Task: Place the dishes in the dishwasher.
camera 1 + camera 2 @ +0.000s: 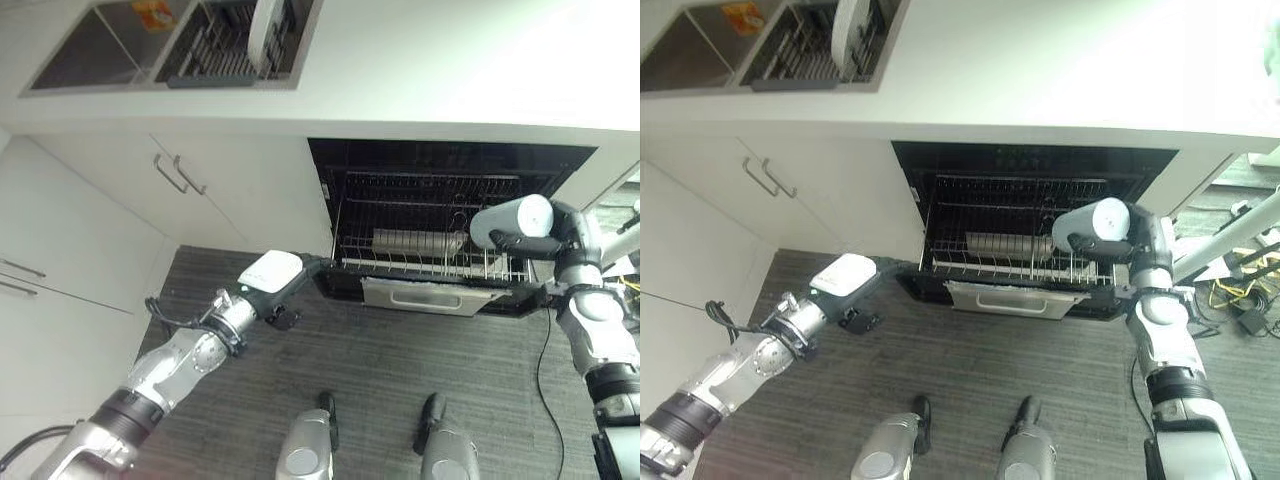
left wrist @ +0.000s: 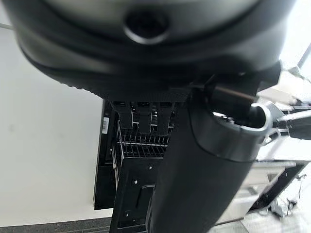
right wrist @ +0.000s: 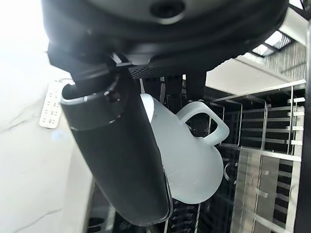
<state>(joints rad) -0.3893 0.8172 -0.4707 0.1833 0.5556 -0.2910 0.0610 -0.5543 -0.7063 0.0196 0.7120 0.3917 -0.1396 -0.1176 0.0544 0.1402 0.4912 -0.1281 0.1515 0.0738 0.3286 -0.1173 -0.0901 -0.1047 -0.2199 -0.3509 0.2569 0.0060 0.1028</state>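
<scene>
Meanwhile, the right hand (image 1: 540, 243) curls its fingers and thumb round a white mug (image 3: 187, 160), holding it on its side just above the front of the dishwasher rack (image 1: 430, 265), inside the open dishwasher (image 1: 1030, 170). The mug looks rigid, fairly light, smooth and breakable; its loop handle or body offers the surest hold. Further out, the left hand (image 1: 272, 272) rests at the lowered door's corner, its fingers open. Beyond, a plate (image 1: 265, 35) stands in the sink rack (image 1: 215, 60) on the bench (image 1: 450, 60). The right wrist view alone reveals the mug's handle; the eye views place it over the rack.
</scene>
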